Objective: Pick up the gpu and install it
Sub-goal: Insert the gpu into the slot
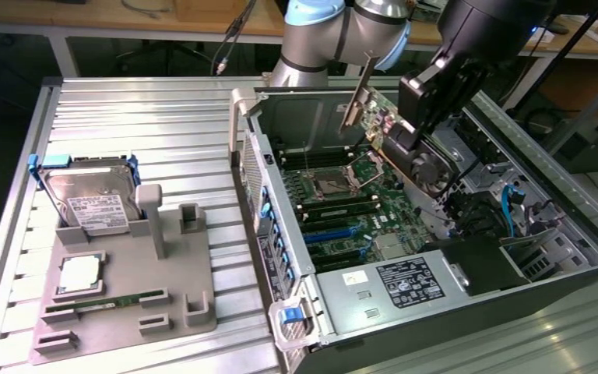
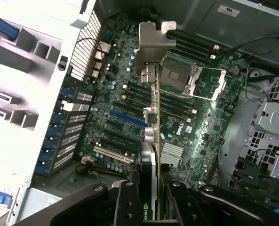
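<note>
The gpu (image 1: 388, 128) hangs tilted in the air over the open computer case (image 1: 278, 257), its silver bracket (image 1: 360, 89) toward the case's rear wall. My gripper (image 1: 416, 117) is shut on the card's black cooler end. In the wrist view the gpu (image 2: 153, 122) appears edge-on, its bracket (image 2: 153, 44) farthest from the camera, and the two black fingers (image 2: 126, 202) clamp it from both sides. Below the card lies the green motherboard (image 2: 186, 122) with its blue slot (image 2: 127, 117) and black expansion slots.
A grey fixture tray (image 1: 164, 300) at the exterior view's left holds a silver hard drive (image 1: 91, 202), a processor (image 1: 79, 274) and a narrow memory stick (image 1: 107, 302). Inside the case are a power supply (image 1: 408, 284), a CPU socket (image 2: 179, 73) and cables (image 1: 512, 206).
</note>
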Tool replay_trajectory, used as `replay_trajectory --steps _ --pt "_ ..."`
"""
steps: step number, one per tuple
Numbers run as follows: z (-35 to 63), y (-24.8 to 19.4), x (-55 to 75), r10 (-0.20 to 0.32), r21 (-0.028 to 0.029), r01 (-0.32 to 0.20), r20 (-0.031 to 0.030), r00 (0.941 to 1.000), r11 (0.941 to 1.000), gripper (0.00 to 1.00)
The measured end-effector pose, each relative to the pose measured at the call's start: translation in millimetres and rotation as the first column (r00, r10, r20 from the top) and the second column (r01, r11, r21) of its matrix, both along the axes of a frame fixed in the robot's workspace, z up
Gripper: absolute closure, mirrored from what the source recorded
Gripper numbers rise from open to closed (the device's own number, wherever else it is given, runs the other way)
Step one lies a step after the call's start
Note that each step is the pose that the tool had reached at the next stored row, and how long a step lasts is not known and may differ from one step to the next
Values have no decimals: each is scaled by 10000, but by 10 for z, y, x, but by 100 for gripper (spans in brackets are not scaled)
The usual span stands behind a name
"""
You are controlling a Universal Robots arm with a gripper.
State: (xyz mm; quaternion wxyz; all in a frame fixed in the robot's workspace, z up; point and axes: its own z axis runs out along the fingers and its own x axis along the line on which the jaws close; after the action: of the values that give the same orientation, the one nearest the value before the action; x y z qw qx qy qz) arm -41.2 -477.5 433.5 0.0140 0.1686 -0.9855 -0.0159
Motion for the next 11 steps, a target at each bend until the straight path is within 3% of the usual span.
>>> replay_trajectory --steps 11 --pt "34 0 0 0 0 0 0 10000 10000 73"
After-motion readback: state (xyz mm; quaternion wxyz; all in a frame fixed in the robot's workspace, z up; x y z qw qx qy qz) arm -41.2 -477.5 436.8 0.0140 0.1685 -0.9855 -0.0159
